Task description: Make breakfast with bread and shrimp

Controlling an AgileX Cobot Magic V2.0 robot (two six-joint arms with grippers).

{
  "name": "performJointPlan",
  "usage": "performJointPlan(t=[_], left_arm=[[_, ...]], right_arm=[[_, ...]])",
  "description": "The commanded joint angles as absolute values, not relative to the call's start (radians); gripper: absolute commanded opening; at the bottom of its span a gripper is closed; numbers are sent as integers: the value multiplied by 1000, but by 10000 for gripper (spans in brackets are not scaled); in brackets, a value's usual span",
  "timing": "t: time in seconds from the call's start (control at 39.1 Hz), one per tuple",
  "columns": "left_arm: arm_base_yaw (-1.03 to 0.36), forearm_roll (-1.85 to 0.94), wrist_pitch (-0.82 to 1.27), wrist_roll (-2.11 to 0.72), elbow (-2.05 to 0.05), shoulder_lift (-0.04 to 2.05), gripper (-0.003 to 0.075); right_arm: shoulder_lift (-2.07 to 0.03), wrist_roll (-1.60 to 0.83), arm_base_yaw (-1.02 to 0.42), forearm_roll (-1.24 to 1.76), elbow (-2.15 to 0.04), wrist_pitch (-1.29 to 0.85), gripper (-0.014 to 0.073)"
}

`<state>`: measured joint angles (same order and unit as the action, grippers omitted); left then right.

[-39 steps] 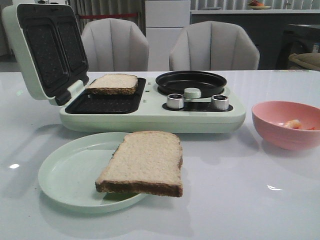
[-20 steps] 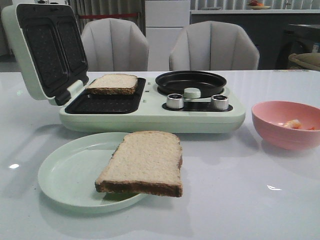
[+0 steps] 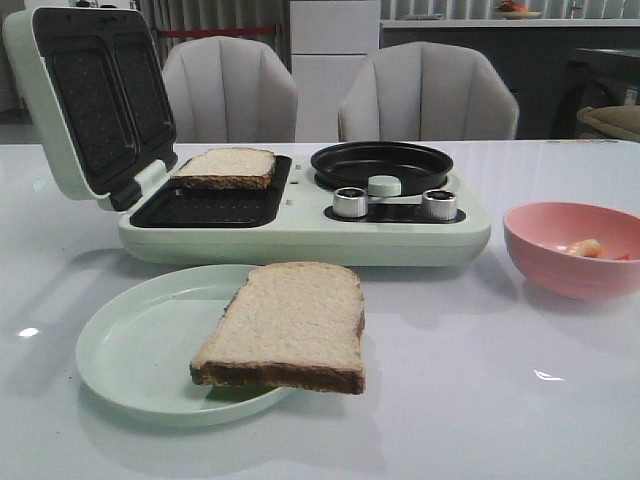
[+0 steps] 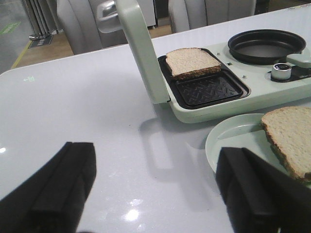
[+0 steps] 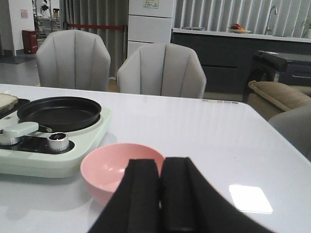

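Starting at the left, we see the left claw [image 4: 150, 194] with its black fingers [image 4: 58, 184] spread wide apart and holding nothing, high over the glossy white worktop [image 3: 470, 400]. Just beyond it sits the pale green round plate [image 3: 130, 350], and the near slice of beige bread with a dark brown crust [image 3: 285, 325] lies tilted across the plate's right rim, one edge overhanging the worktop. We judge this slice light, soft and easily dented or torn, so we would take it by the overhanging crust edge, where the crumb is firmest and a finger can get underneath, and squeeze gently. Behind the plate stands the mint-green sandwich maker with its lid propped open [image 3: 300, 225]; a second slice of bread [image 3: 226, 167] rests on the rear of its two dark grill wells, well apart from either claw. Further right is the round black frying pan [image 3: 382, 165] on the same appliance. At the far right sits the pink round bowl [image 3: 570, 245] holding the small curled orange-and-white shrimp [image 3: 585, 247], which we expect to be light, slick and springy, best pinched across its thickest bend. The right claw [image 5: 160, 194], fingers pressed together and empty, hovers just in front of that bowl.
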<state>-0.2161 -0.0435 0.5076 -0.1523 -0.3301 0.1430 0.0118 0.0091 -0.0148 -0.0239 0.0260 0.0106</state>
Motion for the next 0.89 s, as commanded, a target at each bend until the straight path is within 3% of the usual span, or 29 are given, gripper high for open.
performJointPlan(t=[0.0,0.87], left_arm=[[-214,-56,438,-153,-355,154,564],[-214,-56,438,-153,-355,154,564]], right_arm=[[32,6,-17,-32,10,96,141],[32,6,-16,-30,10,152,141]])
